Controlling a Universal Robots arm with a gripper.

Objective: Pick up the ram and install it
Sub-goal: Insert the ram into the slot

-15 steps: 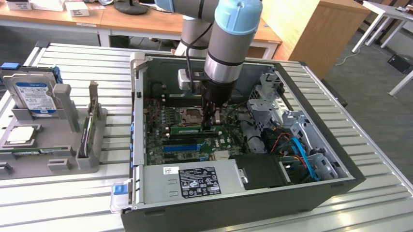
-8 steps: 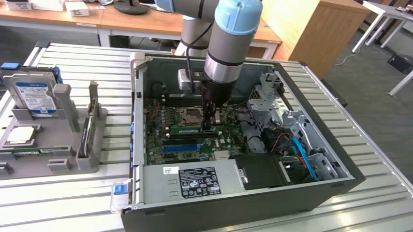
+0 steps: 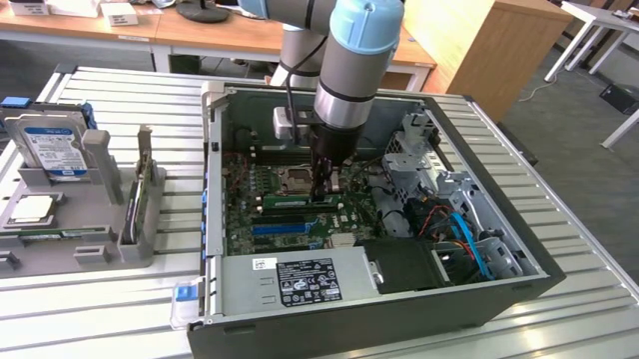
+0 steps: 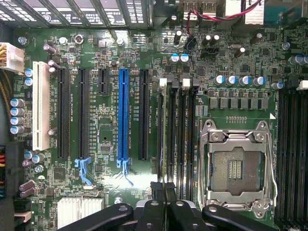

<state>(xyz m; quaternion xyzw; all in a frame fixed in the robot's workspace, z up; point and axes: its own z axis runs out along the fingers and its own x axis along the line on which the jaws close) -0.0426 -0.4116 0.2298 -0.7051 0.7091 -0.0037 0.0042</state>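
In the exterior view's centre, we see the gripper (image 3: 322, 196) (image 4: 164, 188) clamped on the ram (image 3: 287, 200) (image 4: 163, 130), crowded between CPU socket (image 3: 299, 178) (image 4: 236, 166) and blue slot (image 3: 280, 227) (image 4: 123, 115).

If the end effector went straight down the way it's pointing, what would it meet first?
Probably the ram, edge-up in the memory slots just under the end effector; depth is unclear.

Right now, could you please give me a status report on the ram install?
Gripper down in the case, at one end of the ram. Ram edge-on along a memory slot, near the CPU socket. Cables to the side, not over the slot.
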